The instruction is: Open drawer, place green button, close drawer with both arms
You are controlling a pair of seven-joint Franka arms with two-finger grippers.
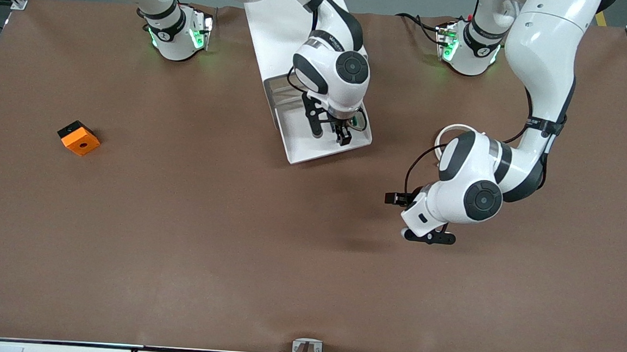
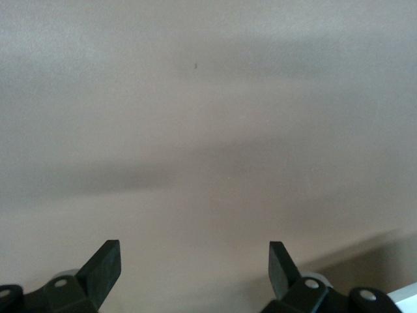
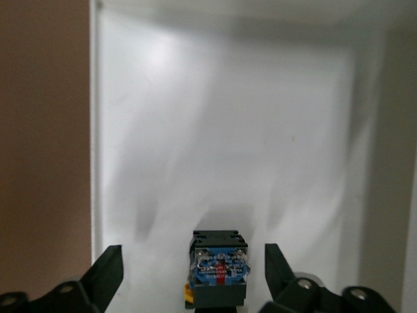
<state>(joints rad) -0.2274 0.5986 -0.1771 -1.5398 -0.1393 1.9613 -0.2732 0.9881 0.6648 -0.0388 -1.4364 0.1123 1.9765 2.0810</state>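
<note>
Nearby, orange block (image 1: 79, 138) sits on table (image 1: 190, 234) twd right arm's end. Button (image 3: 218, 266) lies in open drawer (image 1: 307, 148), btwn spread right claw (image 1: 342, 136) fingers. Left claw (image 2: 194, 268) spread over bare table, waiting.

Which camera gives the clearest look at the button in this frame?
The right wrist view: the button lies on the open drawer's white floor between the right end effector's spread fingers, its blue base showing. In the front view the arm hides it. The left wrist view shows only brown table.
</note>
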